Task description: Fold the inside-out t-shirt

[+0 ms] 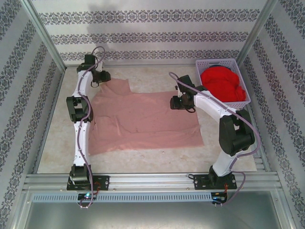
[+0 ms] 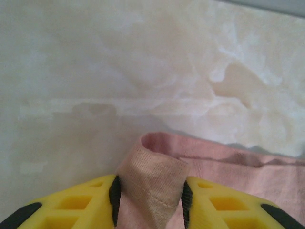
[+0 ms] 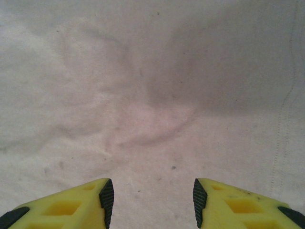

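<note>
Left wrist view is showing the left gripper (image 2: 150,198) closing around a raised fold of the inside-out t-shirt (image 2: 152,176) at a stitched hem, with both black pads (image 2: 115,193) not yet gripping the cloth. Judging by this, the step in hand is securing one corner ahead of a fold.

To do it well, the pads should be catching the full hem thickness, not a single loose ply. The cloth should be sitting deep between the fingers rather than at the tips, since a shallow bite is likely to be slipping once a lift is starting. Any lift should be staying low and slow, so that the garment is trailing flat over the counter (image 2: 143,71) instead of bunching.

In the right wrist view, the right gripper (image 3: 151,193) is standing spread with nothing between its fingers, close over flat pink cloth. Whether it is touching the cloth cannot be told. It is probably needing its own hold on the matching edge, so that both corners are travelling together.

Top external view is showing the t-shirt lying spread on the counter beside the lavender basket (image 1: 217,61), which is holding a red garment (image 1: 221,83). The right gripper is sitting just beside the basket's near-left corner, over the shirt, inward from the edge nearest it. The left gripper is working well apart from the basket, at the shirt's far corner on the opposite side.
</note>
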